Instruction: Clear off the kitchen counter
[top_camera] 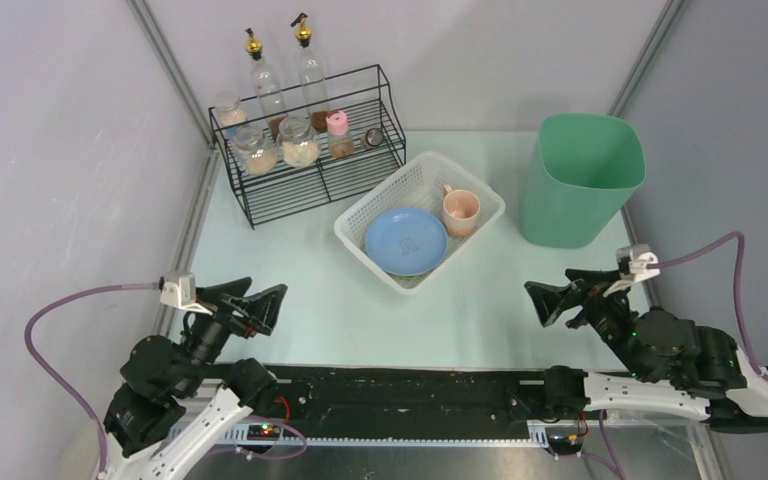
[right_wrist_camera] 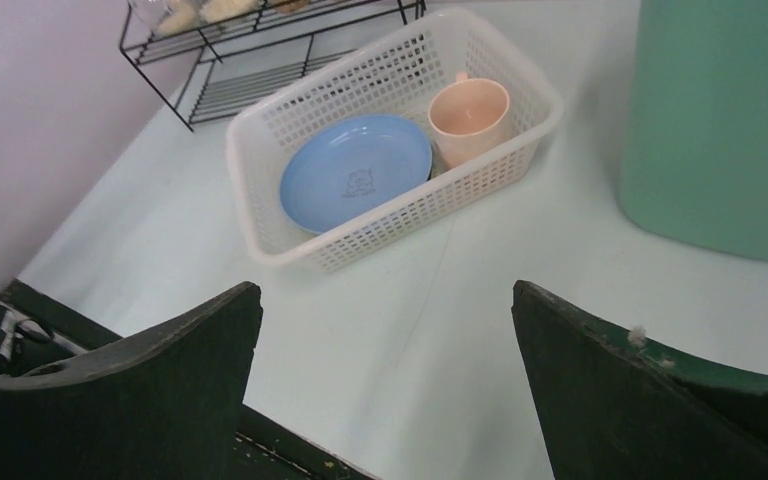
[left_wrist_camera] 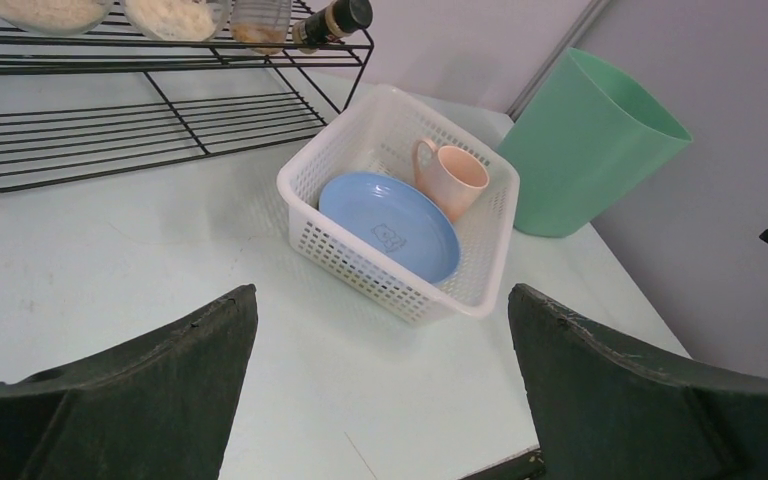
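The pale mint-green kitchen counter [top_camera: 360,310] lies bare in front of both arms. My left gripper [top_camera: 268,305] is open and empty above the counter's near left part. My right gripper [top_camera: 538,303] is open and empty above the near right part. In the left wrist view my left gripper [left_wrist_camera: 382,295] has its jaws wide apart over bare counter [left_wrist_camera: 110,260]. In the right wrist view my right gripper [right_wrist_camera: 386,288] is likewise wide apart over bare counter [right_wrist_camera: 480,300].
A white perforated basket [top_camera: 345,232] mid-counter holds a blue plate [top_camera: 406,241] and a peach cup [top_camera: 460,210]. A black wire rack [top_camera: 300,190] with jars and bottles stands at the back left. A green bin [top_camera: 580,180] stands at the back right.
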Action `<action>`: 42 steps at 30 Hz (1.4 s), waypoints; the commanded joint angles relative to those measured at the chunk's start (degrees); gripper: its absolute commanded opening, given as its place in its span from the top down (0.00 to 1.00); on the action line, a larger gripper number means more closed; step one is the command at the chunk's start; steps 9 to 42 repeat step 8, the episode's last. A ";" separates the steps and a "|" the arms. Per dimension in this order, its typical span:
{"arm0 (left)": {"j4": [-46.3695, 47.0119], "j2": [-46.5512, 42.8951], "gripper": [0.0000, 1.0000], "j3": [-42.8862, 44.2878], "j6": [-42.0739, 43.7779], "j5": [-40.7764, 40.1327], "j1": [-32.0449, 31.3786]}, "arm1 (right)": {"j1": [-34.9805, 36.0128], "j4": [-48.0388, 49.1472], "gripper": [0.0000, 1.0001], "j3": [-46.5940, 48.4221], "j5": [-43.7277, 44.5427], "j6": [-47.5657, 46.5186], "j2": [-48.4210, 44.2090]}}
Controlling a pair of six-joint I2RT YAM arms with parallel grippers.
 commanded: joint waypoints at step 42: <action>0.93 -2.41 0.02 -0.82 2.09 -2.40 0.39 | -3.54 4.50 0.00 -0.78 -1.63 -2.65 7.02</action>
